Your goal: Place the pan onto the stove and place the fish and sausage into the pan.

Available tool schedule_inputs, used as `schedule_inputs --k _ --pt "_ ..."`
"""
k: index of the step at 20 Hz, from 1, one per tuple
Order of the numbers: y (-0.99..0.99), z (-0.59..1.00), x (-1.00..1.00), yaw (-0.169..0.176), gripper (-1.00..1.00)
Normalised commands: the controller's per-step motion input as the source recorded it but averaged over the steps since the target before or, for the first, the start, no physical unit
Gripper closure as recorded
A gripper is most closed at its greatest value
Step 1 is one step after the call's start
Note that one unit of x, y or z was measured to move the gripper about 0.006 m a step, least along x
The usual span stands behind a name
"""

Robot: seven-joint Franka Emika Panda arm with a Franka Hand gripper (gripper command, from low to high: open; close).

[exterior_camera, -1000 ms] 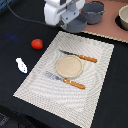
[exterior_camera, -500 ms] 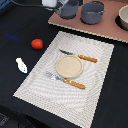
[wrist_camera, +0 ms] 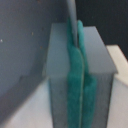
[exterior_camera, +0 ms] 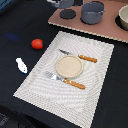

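Pan [exterior_camera: 65,4] now at far edge of stove [exterior_camera: 100,27], mostly cut off by frame; second ago arm hung nearer mat. Gripper [wrist_camera: 76,60] pads clamped on thin pan rim, so carry nearly done. Fish [exterior_camera: 21,65], sausage [exterior_camera: 37,44] untouched beside placemat [exterior_camera: 35,82]. Wrist view blurry, green pads mostly.

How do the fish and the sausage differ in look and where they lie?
The fish is white, flat and elongated; the sausage is red-orange and roundish. The fish lies nearer the exterior view's left edge and lower in that picture, while the sausage sits closer to the striped placemat. Both rest on the dark table, apart from each other, off the placemat and not on the stove.
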Motion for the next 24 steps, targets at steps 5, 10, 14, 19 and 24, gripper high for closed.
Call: schedule_inputs --k 5,10,14,19,24 --pt "0.32 -0.21 0.17 0.062 1.0" --pt "0.38 -0.29 0.02 0.079 1.0" --pt "0.38 -0.21 0.12 0.067 1.0" --pt "0.26 -0.07 0.31 0.034 1.0" --pt "0.14 -0.09 0.37 0.01 1.0"
